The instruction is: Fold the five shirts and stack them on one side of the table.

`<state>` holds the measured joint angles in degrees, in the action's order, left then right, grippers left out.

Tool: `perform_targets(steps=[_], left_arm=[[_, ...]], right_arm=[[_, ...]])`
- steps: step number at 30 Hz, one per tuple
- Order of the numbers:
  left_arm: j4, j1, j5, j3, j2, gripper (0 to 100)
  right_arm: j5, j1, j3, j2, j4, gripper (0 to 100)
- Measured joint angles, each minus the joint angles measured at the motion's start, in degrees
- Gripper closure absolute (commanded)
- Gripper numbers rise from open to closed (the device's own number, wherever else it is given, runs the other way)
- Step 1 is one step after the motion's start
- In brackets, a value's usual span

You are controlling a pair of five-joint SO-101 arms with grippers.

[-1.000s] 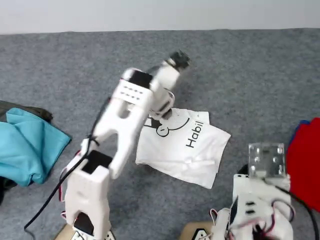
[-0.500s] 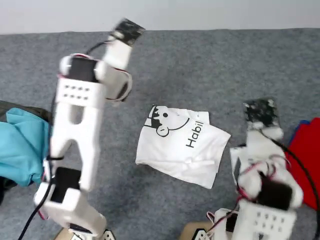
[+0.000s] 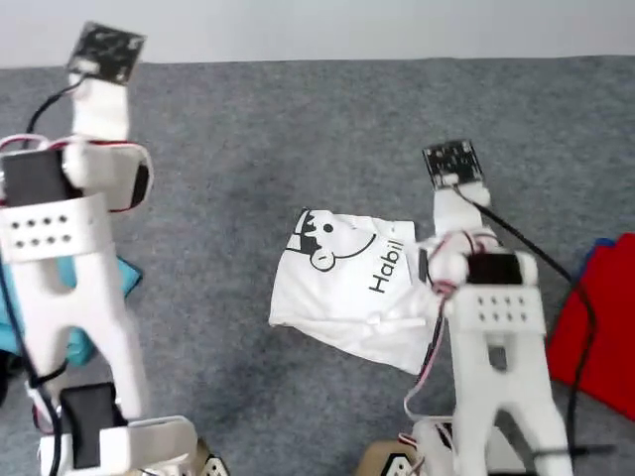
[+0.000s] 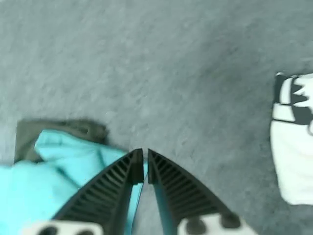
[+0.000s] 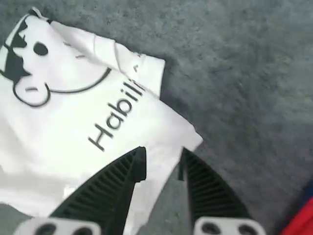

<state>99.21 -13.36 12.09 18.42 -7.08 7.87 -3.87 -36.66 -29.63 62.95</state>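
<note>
High view: the folded white shirt (image 3: 357, 293) lies mid-table on the grey table (image 3: 298, 129), with a teal shirt (image 3: 127, 276) at one edge and a red shirt (image 3: 600, 317) at the other. Left wrist view: the left gripper (image 4: 145, 154), fingers all but touching and holding nothing, hangs over the teal shirt's edge, where a dark garment (image 4: 58, 129) shows from under it. Right wrist view: the right gripper (image 5: 164, 154), jaws a little apart and empty, hangs over the white shirt's corner.

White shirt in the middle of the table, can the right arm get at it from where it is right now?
Probably yes. The right gripper hangs open just above an edge of the white shirt, and nothing lies between them.
</note>
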Motion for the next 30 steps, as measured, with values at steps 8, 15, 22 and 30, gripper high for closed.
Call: perform_targets(steps=[8,15,22,30], left_arm=[[0.0,-5.71,0.0,-7.38,-3.52,98],[0.0,-8.79,0.09,-11.25,-6.86,98],[0.09,-10.29,0.09,-13.71,-7.3,98],[0.09,-10.29,0.09,-18.99,-7.3,98]], right_arm=[[-1.67,-8.97,14.86,18.9,-2.46,85.2],[-1.67,-15.56,26.81,33.41,-3.25,85.2],[-1.67,-19.16,38.51,46.51,-3.52,85.2],[-2.02,-20.31,44.92,54.77,-3.69,85.2]])
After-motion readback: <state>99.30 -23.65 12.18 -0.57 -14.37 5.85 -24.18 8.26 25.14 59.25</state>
